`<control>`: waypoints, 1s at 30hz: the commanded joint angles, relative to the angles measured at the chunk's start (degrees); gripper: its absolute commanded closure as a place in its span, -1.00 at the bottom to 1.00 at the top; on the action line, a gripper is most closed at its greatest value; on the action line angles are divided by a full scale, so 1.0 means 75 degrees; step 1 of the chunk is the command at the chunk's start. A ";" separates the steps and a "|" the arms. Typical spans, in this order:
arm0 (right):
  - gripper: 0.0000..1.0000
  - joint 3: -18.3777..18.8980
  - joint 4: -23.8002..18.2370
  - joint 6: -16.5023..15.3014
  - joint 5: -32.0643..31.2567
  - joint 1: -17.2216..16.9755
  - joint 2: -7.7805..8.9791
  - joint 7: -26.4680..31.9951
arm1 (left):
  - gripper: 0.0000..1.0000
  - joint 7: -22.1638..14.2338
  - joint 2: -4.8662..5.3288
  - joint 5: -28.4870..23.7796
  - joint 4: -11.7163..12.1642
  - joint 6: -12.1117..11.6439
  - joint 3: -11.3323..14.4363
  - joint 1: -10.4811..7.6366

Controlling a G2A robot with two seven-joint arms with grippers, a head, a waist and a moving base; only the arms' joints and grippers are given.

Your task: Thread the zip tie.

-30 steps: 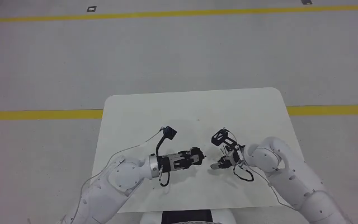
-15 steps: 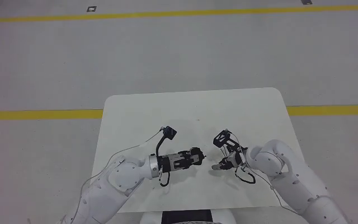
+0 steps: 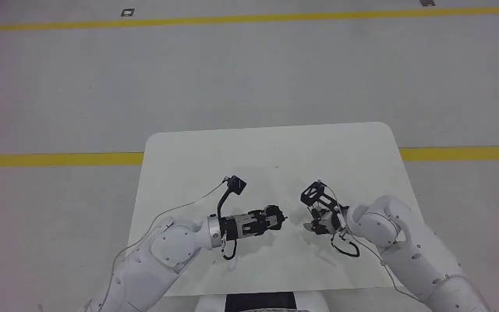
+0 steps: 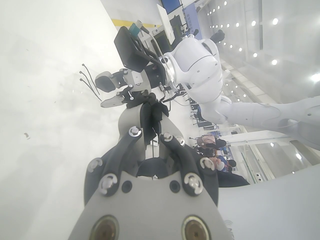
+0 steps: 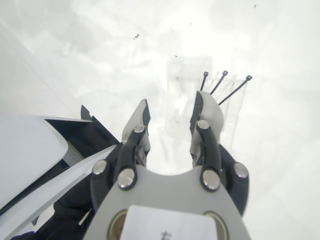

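Three black zip ties (image 5: 218,83) stand upright in a clear holder (image 5: 185,96) on the white table (image 3: 234,156). My right gripper (image 5: 172,108) is open just short of the holder, one fingertip (image 5: 200,101) against the ties' lower parts. The left wrist view has the same zip ties (image 4: 88,82) beside that right gripper (image 4: 103,93), nothing between its fingers. My left gripper (image 4: 143,116) faces it from a short way off, shut, with ragged black wrapping at its tips and a thin black strand running back between its fingers. From above, left gripper (image 3: 279,218) and right gripper (image 3: 310,227) nearly meet.
A few small dark specks (image 5: 136,36) lie on the table beyond the holder. The table's far half (image 3: 273,148) is bare. A black camera on a stalk (image 3: 236,185) rises from the left arm.
My right gripper has drawn back a little from the left gripper and turned, its fingers no longer pointing at it. The left arm has kept still.
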 commanded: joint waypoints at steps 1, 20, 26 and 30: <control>0.54 -0.0007 0.0046 0.0033 -0.0004 0.0017 -0.0002 -0.0045 | 1.00 0.0000 0.0000 0.0000 0.0000 0.0000 0.0000 0.0000; 0.70 -0.0333 0.0476 0.0408 -0.0282 0.0313 -0.0071 -0.0328 | 1.00 0.0000 0.0000 0.0000 0.0000 0.0000 0.0000 0.0000; 0.74 -0.0368 0.0536 0.0488 -0.0350 0.0355 -0.0077 -0.0285 | 1.00 0.0000 0.0000 0.0000 0.0000 0.0000 0.0000 0.0000; 0.76 -0.0424 0.0602 0.0574 -0.0404 0.0411 -0.0092 -0.0282 | 1.00 0.0000 0.0000 0.0000 0.0000 0.0000 0.0000 0.0000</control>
